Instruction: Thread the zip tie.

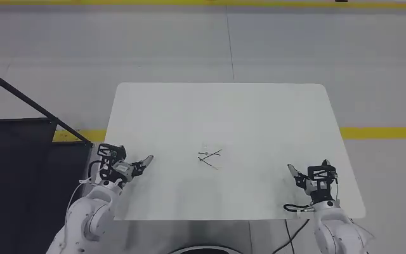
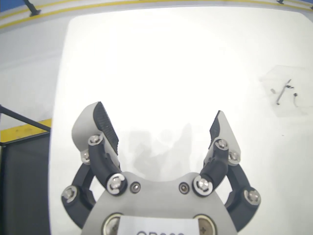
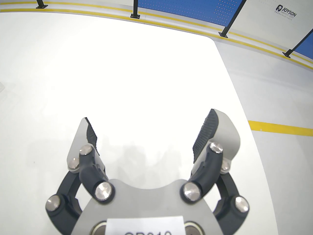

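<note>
My left gripper [image 2: 159, 113] and right gripper [image 3: 149, 114] are hanging open and empty; I am judging pickup still pending, requiring a precise reach to the thin black plastic zip ties [image 1: 209, 157] lying crossed on the white tabletop [image 1: 254, 114].

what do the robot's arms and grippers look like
The white, rounded left arm and right arm carry black cables near the wrists. The left gripper and right gripper match: silver fingers, black ribbed pads, black linkages, silver screws, white label.
</note>
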